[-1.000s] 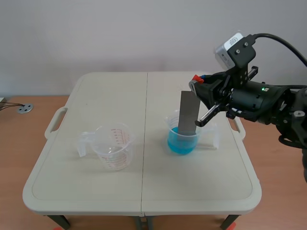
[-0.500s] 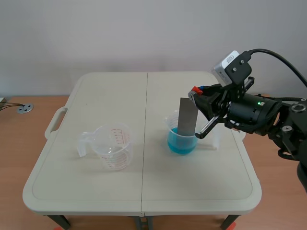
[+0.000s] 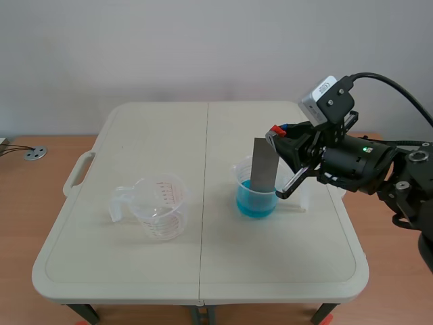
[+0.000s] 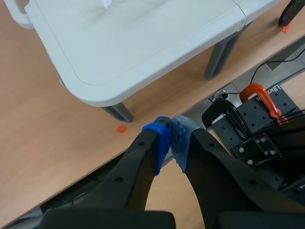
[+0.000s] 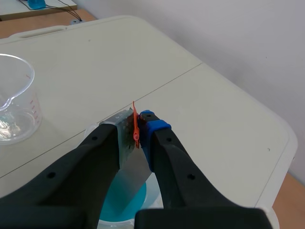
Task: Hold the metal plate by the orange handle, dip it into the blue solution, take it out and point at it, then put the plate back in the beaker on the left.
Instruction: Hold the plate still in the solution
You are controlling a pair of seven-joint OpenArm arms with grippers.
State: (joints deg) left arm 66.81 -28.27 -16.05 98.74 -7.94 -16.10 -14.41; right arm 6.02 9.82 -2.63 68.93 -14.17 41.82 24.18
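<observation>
Right wrist view shows the right fingers (image 5: 147, 121) closed on the thin orange handle (image 5: 135, 125) at the upper edge of the metal plate (image 5: 129, 164), with a blue pad pressing on one side. The plate hangs nearly upright below them, and its lower end is in the blue solution (image 5: 125, 202) inside the right beaker (image 3: 241, 179), which stands on the right half of the bench (image 3: 162, 135). The left beaker (image 3: 160, 203), clear with red marks, stands well apart from it on the left half of the bench. The left fingers (image 4: 170, 136) are pressed together with nothing between them. They are low beside the bench, by the edge of the wooden table and near a bench leg (image 4: 118, 112).
</observation>
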